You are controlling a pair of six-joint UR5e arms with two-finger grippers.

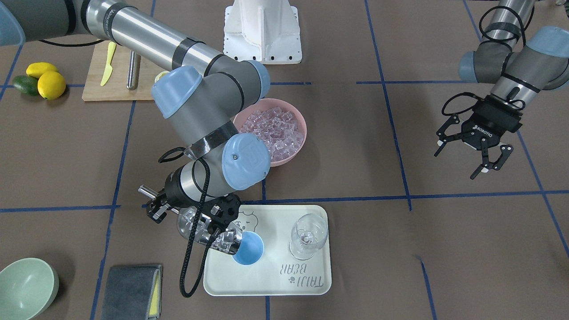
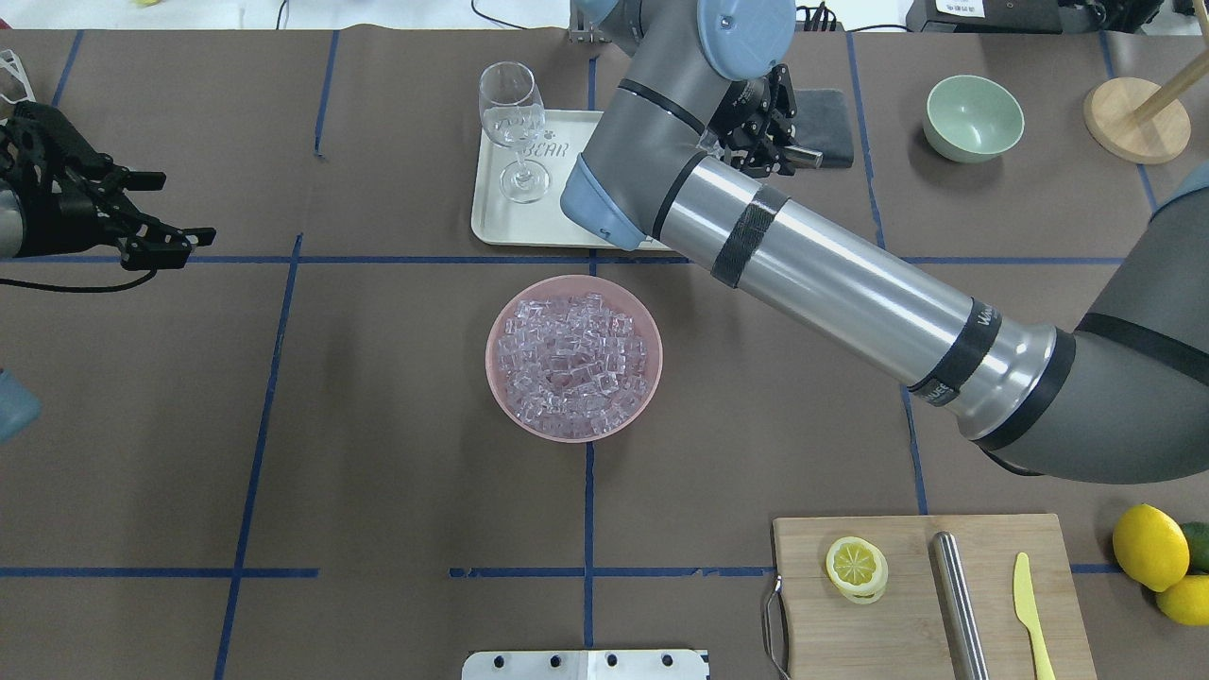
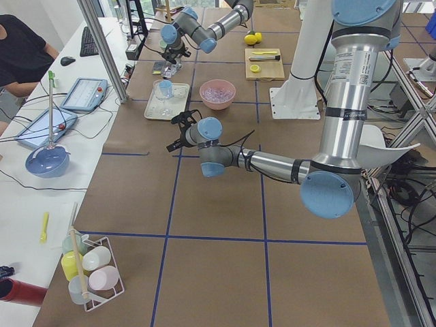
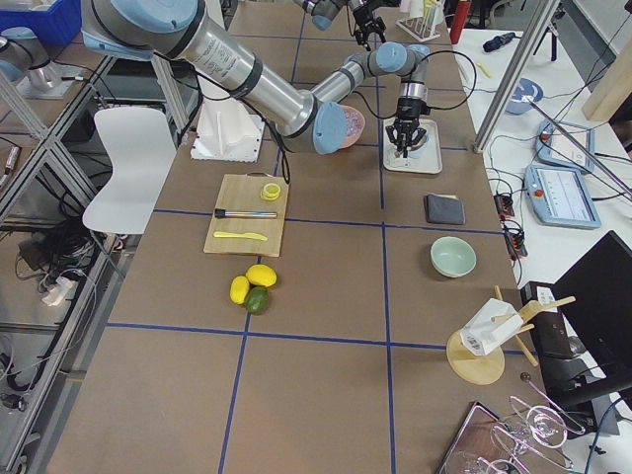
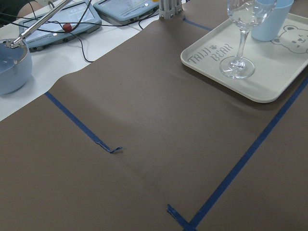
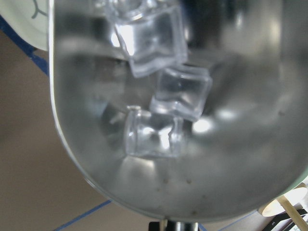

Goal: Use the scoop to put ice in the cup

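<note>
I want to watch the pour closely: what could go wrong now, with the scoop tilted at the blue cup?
1. The ice lies at the mouth of the scoop, right at the rim of the cup; the cup is narrow, so cubes may fall onto the tray.
2. The wine glass stands close beside the cup; a sideways move of the right gripper might tip it.
</note>
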